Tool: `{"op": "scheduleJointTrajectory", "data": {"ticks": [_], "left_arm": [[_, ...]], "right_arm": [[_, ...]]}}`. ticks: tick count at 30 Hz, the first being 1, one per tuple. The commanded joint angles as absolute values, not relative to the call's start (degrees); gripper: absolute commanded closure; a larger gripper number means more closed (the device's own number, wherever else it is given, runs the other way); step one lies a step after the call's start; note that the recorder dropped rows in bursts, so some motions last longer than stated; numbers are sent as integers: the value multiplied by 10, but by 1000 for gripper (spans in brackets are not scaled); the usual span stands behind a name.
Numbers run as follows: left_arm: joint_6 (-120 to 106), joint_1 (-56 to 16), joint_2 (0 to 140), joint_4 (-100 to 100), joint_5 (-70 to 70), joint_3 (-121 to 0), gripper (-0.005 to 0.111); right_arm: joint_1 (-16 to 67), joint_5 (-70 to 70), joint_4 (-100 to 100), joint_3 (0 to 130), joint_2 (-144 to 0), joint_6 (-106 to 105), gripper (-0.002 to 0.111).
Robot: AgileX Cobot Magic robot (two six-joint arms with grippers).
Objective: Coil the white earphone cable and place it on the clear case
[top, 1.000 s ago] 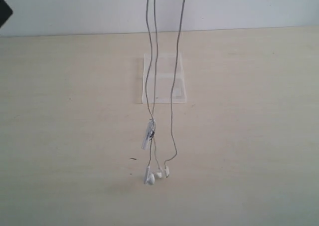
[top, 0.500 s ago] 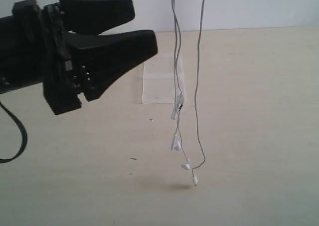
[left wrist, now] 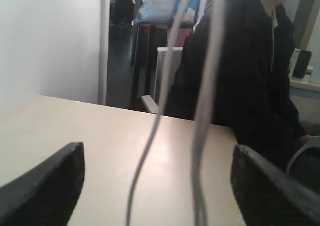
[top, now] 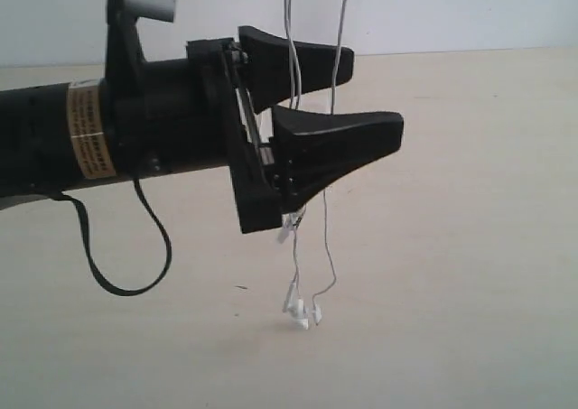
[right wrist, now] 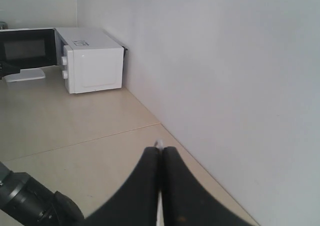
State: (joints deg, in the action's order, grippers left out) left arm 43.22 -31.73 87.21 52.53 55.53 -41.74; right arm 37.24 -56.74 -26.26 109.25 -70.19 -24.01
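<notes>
Hanging in loose strands, the white earphone cable (left wrist: 200, 121) is pinched by the right gripper (right wrist: 161, 150), whose jaws are pressed together on it, and its earbuds (top: 298, 315) dangle just above the counter (top: 470, 246). The left gripper (top: 375, 93) is spread wide around the strands. Coiling looks barely begun and placing is yet to come; the clear case is hidden.

No legible text anywhere; tan sticker (top: 90, 141) on the black left arm (top: 163, 125), print too small.
</notes>
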Motion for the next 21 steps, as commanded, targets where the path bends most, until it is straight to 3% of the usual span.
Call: {"op": "scheduleJointTrajectory", "data": {"ticks": [1, 21], "left_arm": [[424, -332, 900, 516, 553, -434, 30], [421, -332, 907, 516, 553, -435, 30]], "right_arm": [[373, -565, -266, 1092, -700, -244, 108], [373, -569, -266, 1092, -700, -244, 108]]}}
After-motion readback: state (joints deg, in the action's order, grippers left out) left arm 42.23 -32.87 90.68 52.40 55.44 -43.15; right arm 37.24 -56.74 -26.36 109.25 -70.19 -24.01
